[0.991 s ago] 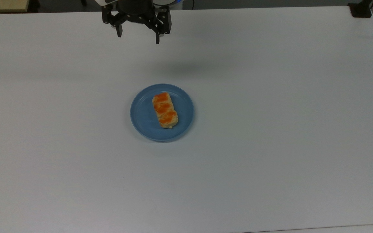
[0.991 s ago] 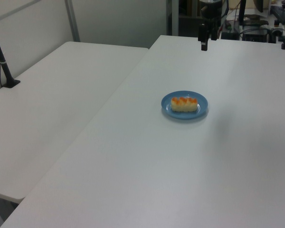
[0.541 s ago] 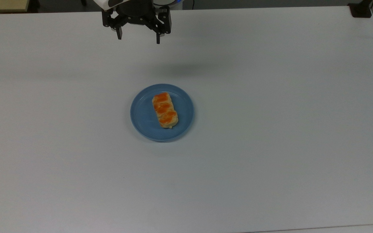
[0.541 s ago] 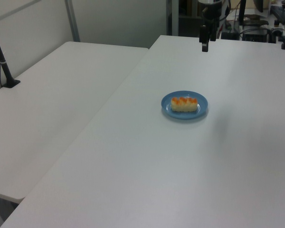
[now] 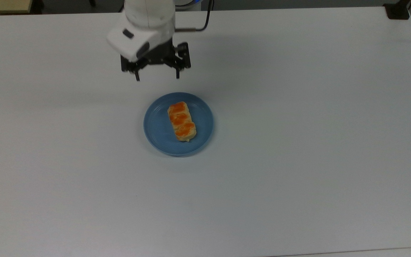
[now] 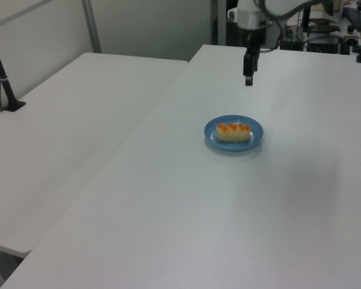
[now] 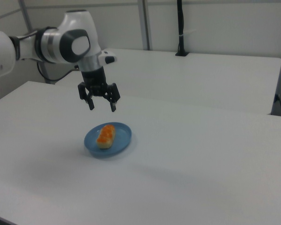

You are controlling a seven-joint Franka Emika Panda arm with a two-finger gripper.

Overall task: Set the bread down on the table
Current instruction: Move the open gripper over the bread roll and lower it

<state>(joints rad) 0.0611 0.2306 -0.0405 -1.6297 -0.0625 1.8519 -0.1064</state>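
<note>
Bread lies on blue plate, mid bench; pincer hangs above the bench just beyond plate's far rim, fingers spread wide, empty, prob. ready to straddle the loaf.

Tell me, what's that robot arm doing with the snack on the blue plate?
The robot is getting ready to pick up the bread. The bread lies on a round blue plate in the middle of the white table. The gripper hangs in the air with its fingers open, up and a bit to the left of the plate in the top view, and it holds nothing. It has not touched the bread yet, so the move to the table is not yet done.
</note>
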